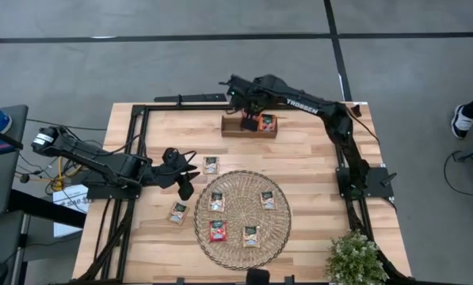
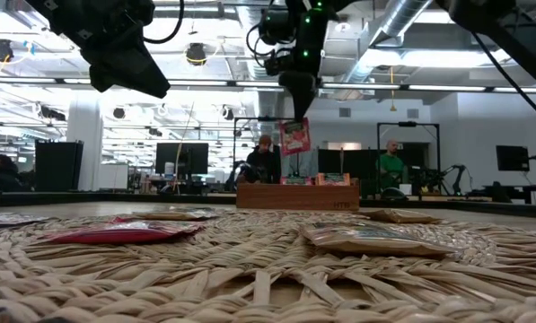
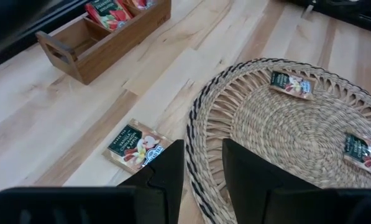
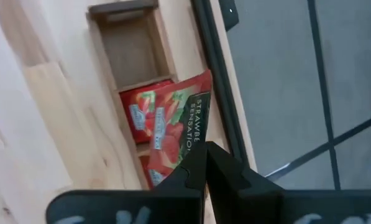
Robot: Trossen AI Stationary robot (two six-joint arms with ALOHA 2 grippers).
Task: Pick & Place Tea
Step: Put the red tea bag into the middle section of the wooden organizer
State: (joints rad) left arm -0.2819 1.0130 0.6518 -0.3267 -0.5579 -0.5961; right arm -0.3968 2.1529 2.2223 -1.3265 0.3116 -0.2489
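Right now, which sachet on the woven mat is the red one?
The red sachet at the mat's front-left, beside a cream one. The other three on the mat are pale cream; only this one is red-orange.

Grey floor (image 1: 220, 71) crossed by dark lines surrounds the counter (image 1: 315, 158). Beyond it, an open office: ceiling ducts (image 2: 402, 27), strip lights (image 2: 250, 85), dark monitors (image 2: 182, 159), two seated people (image 2: 391, 168).

Red sachet's (image 4: 179, 118) lower corner hidden behind right claw (image 4: 205, 163)
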